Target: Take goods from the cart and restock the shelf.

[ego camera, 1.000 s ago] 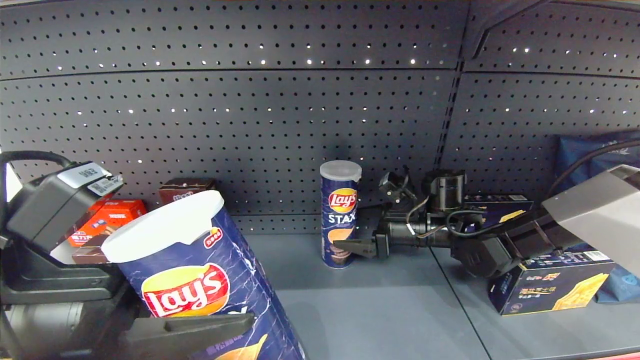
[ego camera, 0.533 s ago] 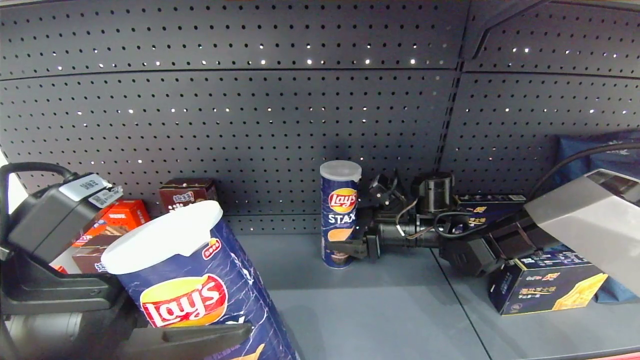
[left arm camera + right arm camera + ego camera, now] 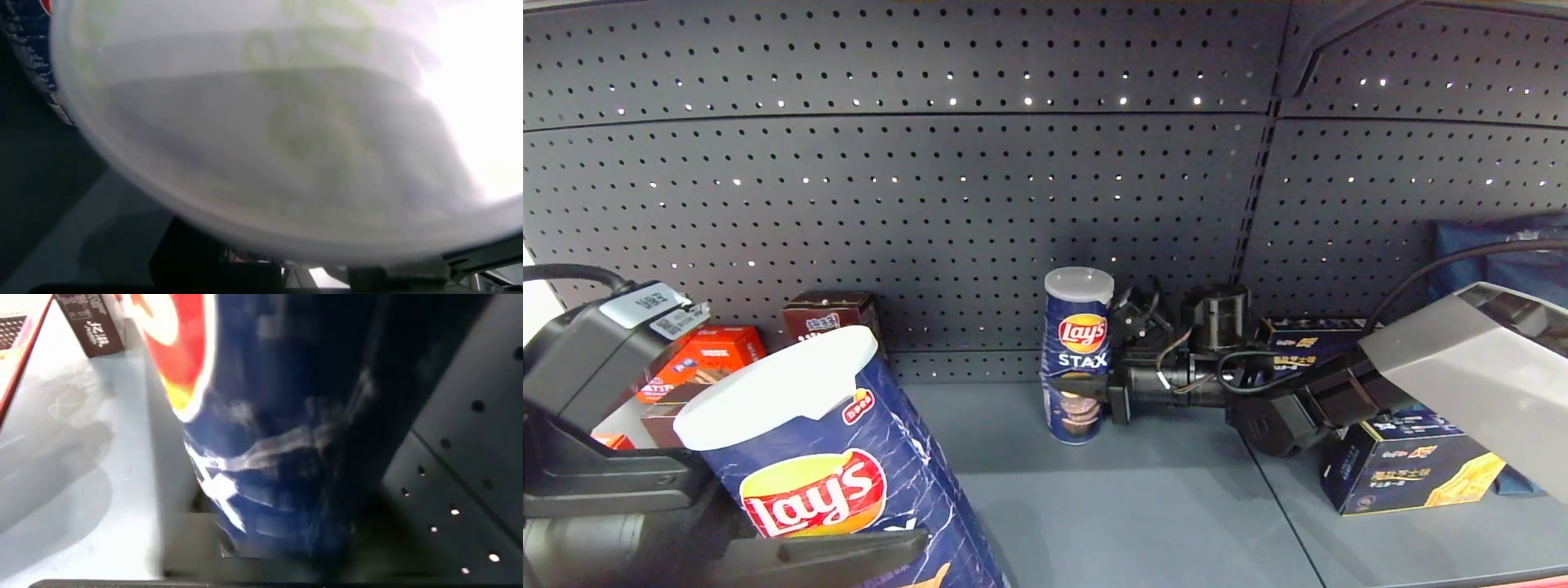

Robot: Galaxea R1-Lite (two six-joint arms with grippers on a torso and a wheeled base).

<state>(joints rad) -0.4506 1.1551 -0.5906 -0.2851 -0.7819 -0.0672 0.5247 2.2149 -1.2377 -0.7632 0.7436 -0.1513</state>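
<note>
A large blue chips can with a white lid leans at the lower left of the head view, and my left gripper is shut on its body. Its lid sits right against the lens in the left wrist view. A second, slimmer chips can stands upright on the grey shelf board, near the pegboard back. My right gripper comes in from the right, closing, with the standing can between its jaws; one finger crosses the can's front and the other is hidden behind it. The right wrist view has this can very close.
Red boxes and a brown box sit at the shelf's back left. Dark blue snack boxes lie at the right, with another box and a blue bag behind. Free shelf board lies between the two cans.
My right gripper has slid left, so its jaws now reach further around the standing can. The can held on the left has sunk slightly and shifted left.
</note>
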